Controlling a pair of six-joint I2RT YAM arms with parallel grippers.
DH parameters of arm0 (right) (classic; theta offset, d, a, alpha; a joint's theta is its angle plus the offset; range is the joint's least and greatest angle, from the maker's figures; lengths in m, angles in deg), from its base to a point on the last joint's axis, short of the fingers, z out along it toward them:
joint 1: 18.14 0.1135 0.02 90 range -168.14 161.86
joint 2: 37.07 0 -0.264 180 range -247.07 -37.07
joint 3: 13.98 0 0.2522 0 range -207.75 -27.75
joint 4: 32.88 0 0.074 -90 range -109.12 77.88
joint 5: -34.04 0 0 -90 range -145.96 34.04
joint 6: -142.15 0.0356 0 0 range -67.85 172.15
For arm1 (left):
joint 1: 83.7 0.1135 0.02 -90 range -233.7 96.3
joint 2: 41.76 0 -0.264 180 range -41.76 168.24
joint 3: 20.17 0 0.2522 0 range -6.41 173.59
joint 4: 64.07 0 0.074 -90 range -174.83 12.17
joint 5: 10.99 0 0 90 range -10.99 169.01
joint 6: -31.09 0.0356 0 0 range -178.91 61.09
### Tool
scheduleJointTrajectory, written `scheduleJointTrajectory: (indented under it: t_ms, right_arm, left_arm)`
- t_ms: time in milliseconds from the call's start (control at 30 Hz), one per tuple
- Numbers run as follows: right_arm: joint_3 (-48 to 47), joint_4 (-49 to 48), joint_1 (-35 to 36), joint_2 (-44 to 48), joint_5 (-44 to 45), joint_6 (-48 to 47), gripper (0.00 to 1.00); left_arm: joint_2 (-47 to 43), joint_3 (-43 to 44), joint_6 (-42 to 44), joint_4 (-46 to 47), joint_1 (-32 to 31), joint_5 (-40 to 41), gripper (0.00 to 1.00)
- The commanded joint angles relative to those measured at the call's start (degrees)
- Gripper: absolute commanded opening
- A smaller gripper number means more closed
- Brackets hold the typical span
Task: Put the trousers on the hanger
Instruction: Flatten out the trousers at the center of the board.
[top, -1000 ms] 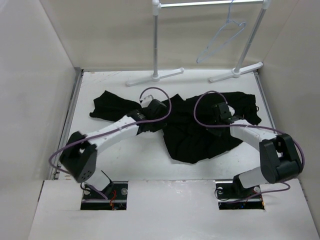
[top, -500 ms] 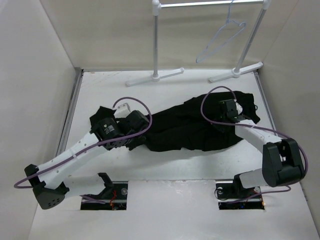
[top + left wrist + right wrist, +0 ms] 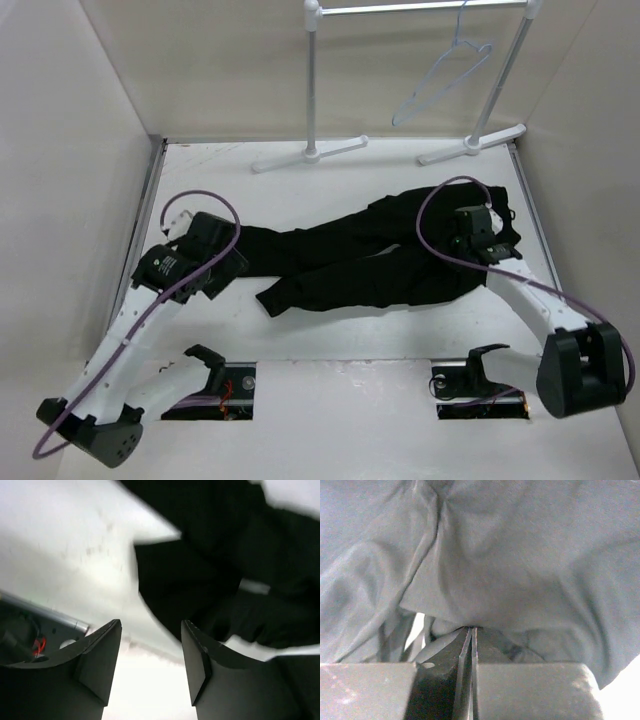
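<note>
The black trousers (image 3: pixel 370 262) lie stretched left to right across the white table, legs to the left and waist to the right. My right gripper (image 3: pixel 478 238) is at the waist end, and in the right wrist view it (image 3: pixel 471 628) is shut on a fold of the trousers (image 3: pixel 520 555). My left gripper (image 3: pixel 226 274) is at the leg end and stands open. Between its fingertips (image 3: pixel 151 625) there is only bare table, with the trousers (image 3: pixel 210 570) lying just beyond. The pale blue hanger (image 3: pixel 445 87) hangs from the rail at the back right, well beyond both grippers.
The white rail stand has two poles (image 3: pixel 312 80) (image 3: pixel 505 80) and feet (image 3: pixel 310 155) on the table's far edge. Walls close both sides. The front edge has a base cut-out (image 3: pixel 225 385) with red wiring.
My left arm swung far to the left, drawing a trouser leg out straight, then its jaws opened and let go. My right gripper closed on the waist and shifted right.
</note>
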Motion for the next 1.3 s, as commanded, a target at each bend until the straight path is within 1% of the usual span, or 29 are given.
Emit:
scheduleJointTrajectory:
  t_ms: [0,100,133,167,200,233,300,333,433,467,500,567,700,800,933,967,1033,1100,1167,1267]
  right_arm:
    - [1.90,4.36,-0.57,7.59,2.43,-0.99,0.05]
    - [4.62,9.19,-0.75,14.80,1.81,-2.22,0.05]
    - [5.50,11.04,-0.57,17.17,1.72,-2.49,0.06]
    - [6.29,12.80,-0.49,19.20,1.38,-2.40,0.08]
    - [6.91,14.21,-0.48,21.13,1.20,-2.32,0.09]
    - [7.43,15.27,-0.57,22.80,0.94,-2.23,0.11]
    - [7.62,16.59,-0.48,25.36,0.67,-2.49,0.16]
    - [7.53,17.21,-0.57,26.15,0.58,-2.58,0.20]
    - [6.13,18.53,-0.75,27.65,0.41,-2.93,0.42]
    - [5.60,18.62,-0.57,27.74,0.41,-3.19,0.47]
    - [4.90,18.62,-0.57,27.83,0.41,-3.46,0.53]
    - [3.58,18.79,0.48,27.31,0.58,-3.89,0.57]
    - [2.26,18.79,2.67,26.95,1.11,-4.25,0.58]
    - [1.64,19.14,3.03,26.86,1.81,-4.42,0.58]
    - [0.85,19.06,1.89,26.25,2.60,-6.00,0.63]
    - [0.50,19.06,1.28,25.90,2.69,-6.44,0.65]
    - [0.15,18.62,-0.56,25.55,2.52,-7.23,0.68]
    - [-0.12,18.01,-2.85,25.19,2.25,-7.85,0.71]
    - [-0.29,17.22,-5.13,24.58,2.08,-8.73,0.72]
    - [-1.17,15.64,-8.91,22.48,0.85,-10.05,0.71]
  left_arm:
    - [3.81,-1.27,7.96,12.61,8.14,6.06,0.49]
    - [12.06,-1.28,14.64,26.41,17.81,5.27,0.49]
    - [14.70,-0.58,15.53,29.59,19.93,5.09,0.49]
    - [19.68,1.52,17.63,33.80,22.22,5.09,0.49]
    - [22.87,3.10,19.39,35.49,23.46,5.18,0.48]
    - [28.03,5.90,21.41,37.77,25.73,6.05,0.48]
    - [35.25,10.39,24.22,39.46,27.86,7.46,0.48]
    - [40.42,13.98,26.07,39.29,29.61,7.90,0.47]
    - [50.20,20.85,28.80,38.68,32.51,6.68,0.46]
    - [53.02,22.79,29.07,38.24,33.39,6.33,0.46]
    - [55.48,24.46,29.42,37.98,34.10,5.89,0.46]
    - [59.35,26.66,29.34,37.45,35.15,5.27,0.45]
    - [64.46,29.57,29.51,37.53,35.78,4.83,0.42]
    - [67.36,31.24,30.13,37.36,35.51,3.60,0.39]
    - [69.91,31.42,29.95,37.36,35.51,1.58,0.34]
    - [70.35,31.33,29.95,37.36,35.51,1.14,0.30]
    - [70.80,31.16,29.87,37.27,35.51,0.17,0.13]
    - [70.63,31.42,29.52,37.62,35.69,0.34,0.04]
    - [69.84,33.52,27.51,37.71,37.08,1.48,0.00]
    - [68.78,40.10,23.29,37.97,40.25,2.01,0.00]
